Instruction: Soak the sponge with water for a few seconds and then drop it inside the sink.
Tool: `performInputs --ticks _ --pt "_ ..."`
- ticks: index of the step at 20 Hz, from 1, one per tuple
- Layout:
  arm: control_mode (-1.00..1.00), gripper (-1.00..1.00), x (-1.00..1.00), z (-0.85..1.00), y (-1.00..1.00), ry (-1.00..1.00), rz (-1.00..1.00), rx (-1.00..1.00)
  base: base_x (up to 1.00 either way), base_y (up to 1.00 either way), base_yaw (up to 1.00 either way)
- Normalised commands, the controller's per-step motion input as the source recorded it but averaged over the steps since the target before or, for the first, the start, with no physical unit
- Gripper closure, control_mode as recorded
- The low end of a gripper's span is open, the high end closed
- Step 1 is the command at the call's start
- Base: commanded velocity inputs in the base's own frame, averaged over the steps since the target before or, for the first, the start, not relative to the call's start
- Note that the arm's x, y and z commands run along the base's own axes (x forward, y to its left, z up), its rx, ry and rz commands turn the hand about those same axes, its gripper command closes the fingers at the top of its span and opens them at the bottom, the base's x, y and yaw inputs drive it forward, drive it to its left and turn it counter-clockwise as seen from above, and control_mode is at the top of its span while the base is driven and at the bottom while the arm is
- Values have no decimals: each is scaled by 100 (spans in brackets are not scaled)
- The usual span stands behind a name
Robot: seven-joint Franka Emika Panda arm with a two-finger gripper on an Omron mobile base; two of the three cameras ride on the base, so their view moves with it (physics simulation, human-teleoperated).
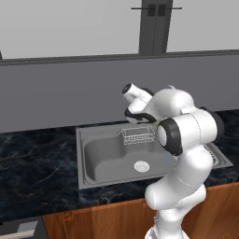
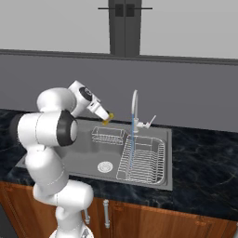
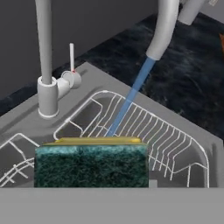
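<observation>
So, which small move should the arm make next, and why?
Probably carry the sponge sideways into the water. The gripper holds it above the sink, left of the faucet in the right base view, and the stream falls onto the drying rack, not visibly touching it.

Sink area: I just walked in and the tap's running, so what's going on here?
The robot's pincer is shut on a yellow and green sponge, held up above the sink. The faucet is on, and its water falls onto the wire dish rack to one side of the sponge. In the hand view the stream passes behind the sponge, so the sponge does not look to be under it yet.
</observation>
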Motion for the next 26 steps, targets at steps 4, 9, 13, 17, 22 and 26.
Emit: performInputs --ticks 4,9,13,17,22,26 --pt "-100 100 -7 1 52 0 14 19 0 0 0" --pt "-100 100 -23 0 55 1 16 17 0 0 0" --pt "-100 100 -24 0 55 0 19 15 0 0 0" --pt "-100 100 -27 0 54 0 20 15 0 0 0" --pt "-100 100 -27 18 45 3 19 15 0 0 0" --pt "-100 100 -18 33 27 18 24 15 0 0 0"
